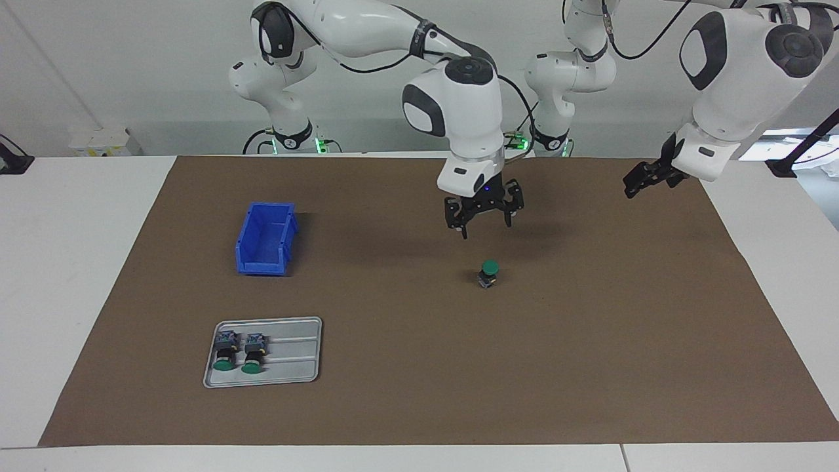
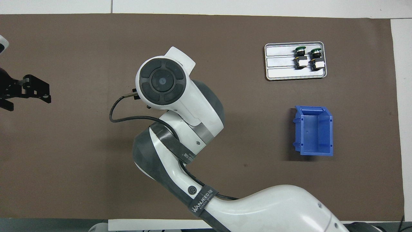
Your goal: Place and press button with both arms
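Jaws of the right gripper [image 1: 486, 219] stand spread and released, hanging in the air well above the button [image 1: 488, 273] without touching it. That button stands upright on its blue-grey block near the middle of the brown mat [image 1: 590, 341], green cap upward. In the overhead view the right arm's [image 2: 180, 106] wrist and elbow cover both the button and its own gripper entirely.

Jaws of the left gripper [image 1: 645, 178] are also released and grasp nothing; it waits in the air over the mat's edge at the left arm's end of the bench [image 1: 85, 216]. The overhead view cuts it off at the frame's edge, showing only black links.

Toward the right arm's end sits a blue plastic bin [image 1: 265, 239], rectangular and open-topped. Farther from the robots than the bin lies a grey tray [image 1: 288, 354], ribbed, with rounded corners. Two more buttons [image 1: 226, 351] lie on their sides in it, side by side, caps pointing away from the robots. Their small markings are too fine to read.
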Controlling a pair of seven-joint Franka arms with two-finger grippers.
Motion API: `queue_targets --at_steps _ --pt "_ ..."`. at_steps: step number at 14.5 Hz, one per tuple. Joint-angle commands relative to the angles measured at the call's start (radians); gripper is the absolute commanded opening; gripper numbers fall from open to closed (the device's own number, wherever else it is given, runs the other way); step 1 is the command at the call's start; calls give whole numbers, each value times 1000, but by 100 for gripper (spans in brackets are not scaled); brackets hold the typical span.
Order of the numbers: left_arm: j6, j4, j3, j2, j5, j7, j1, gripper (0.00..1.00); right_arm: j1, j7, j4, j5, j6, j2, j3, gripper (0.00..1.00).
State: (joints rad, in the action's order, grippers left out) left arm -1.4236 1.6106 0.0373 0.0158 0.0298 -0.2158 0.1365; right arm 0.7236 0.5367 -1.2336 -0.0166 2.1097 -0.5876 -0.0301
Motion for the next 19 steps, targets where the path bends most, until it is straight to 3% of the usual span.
queue_targets --at_steps 1,3,6,13,16,19 --pt "41 -17 4 -7 47 38 0 100 10 -81 -78 -22 187 -27 1 99" --pt "46 -15 6 -10 47 52 -1 100 7 -110 -162 -23 291 -28 -1 99" --pt "31 -15 19 -10 41 50 -3 100 -4 -211 -245 -23 350 -31 -1 99" --pt "-37 -14 18 -8 33 39 2 100 -1 -211 -290 -14 400 -63 -1 99" --pt "-47 -14 19 -8 35 39 0 100 -1 -211 -303 -9 426 -61 -2 80" --pt "-43 -12 18 -10 35 38 6 100 5 -211 -308 -9 426 -61 -2 48"
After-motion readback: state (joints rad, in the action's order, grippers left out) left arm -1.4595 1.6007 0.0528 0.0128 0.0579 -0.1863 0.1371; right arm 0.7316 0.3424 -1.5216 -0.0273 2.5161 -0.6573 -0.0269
